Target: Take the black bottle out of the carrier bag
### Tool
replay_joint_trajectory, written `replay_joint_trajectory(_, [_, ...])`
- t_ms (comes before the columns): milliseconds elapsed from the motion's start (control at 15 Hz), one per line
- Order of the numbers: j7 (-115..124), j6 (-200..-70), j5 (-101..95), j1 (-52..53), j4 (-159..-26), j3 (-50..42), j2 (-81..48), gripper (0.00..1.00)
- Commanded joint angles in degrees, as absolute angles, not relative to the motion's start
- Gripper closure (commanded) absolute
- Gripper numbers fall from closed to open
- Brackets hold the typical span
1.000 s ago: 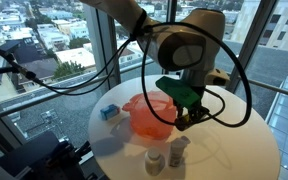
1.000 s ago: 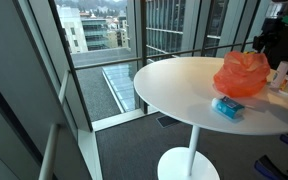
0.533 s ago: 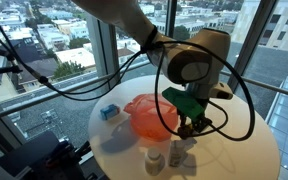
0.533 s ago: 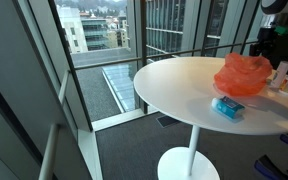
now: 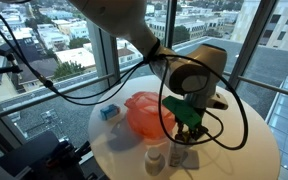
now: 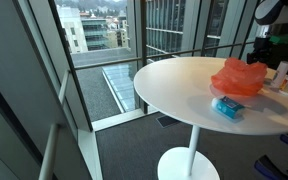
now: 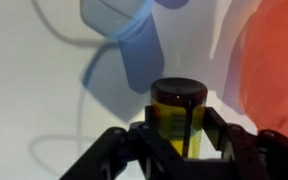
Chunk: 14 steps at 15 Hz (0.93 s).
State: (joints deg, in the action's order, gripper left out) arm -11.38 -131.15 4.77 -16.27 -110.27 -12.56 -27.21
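The orange carrier bag (image 5: 144, 112) lies crumpled on the round white table (image 5: 234, 150); it also shows in an exterior view (image 6: 239, 75) and at the right edge of the wrist view (image 7: 279, 60). My gripper (image 5: 189, 128) is low beside the bag, over the table's front part. In the wrist view my gripper (image 7: 178, 140) is shut on the black bottle (image 7: 177, 105), a dark bottle with a black cap and a yellow label, held upright between the fingers. In an exterior view the gripper (image 6: 265, 45) is behind the bag.
A white bottle (image 5: 155, 158) and a second small container (image 5: 179, 153) stand at the table's front edge, close under the gripper. A blue box (image 5: 109, 112) lies beside the bag, also seen in an exterior view (image 6: 229, 107). Cables hang from the arm. Windows surround the table.
My gripper has moved down, still holding the bottle. The bag has settled flatter.
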Motion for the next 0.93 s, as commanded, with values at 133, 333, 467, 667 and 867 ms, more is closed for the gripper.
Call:
replay_joint_trajectory(133, [-11.07, -129.80, 5.09, -17.94, -107.80, -11.11, -28.81, 0.23])
replay_joint_trajectory(333, [-11.12, -129.72, 4.77, -17.80, -108.01, -11.19, -27.89, 0.09])
replay_joint_trajectory(467, [-11.33, -129.75, 4.68, -17.62, -108.54, -11.09, -26.79, 0.00])
replay_joint_trajectory(667, [-11.16, -129.43, 4.13, -16.98, -109.83, -11.08, -24.15, 0.00])
replay_joint_trajectory(867, [-11.04, -128.18, 3.45, -16.21, -110.94, -10.99, -21.19, 0.00])
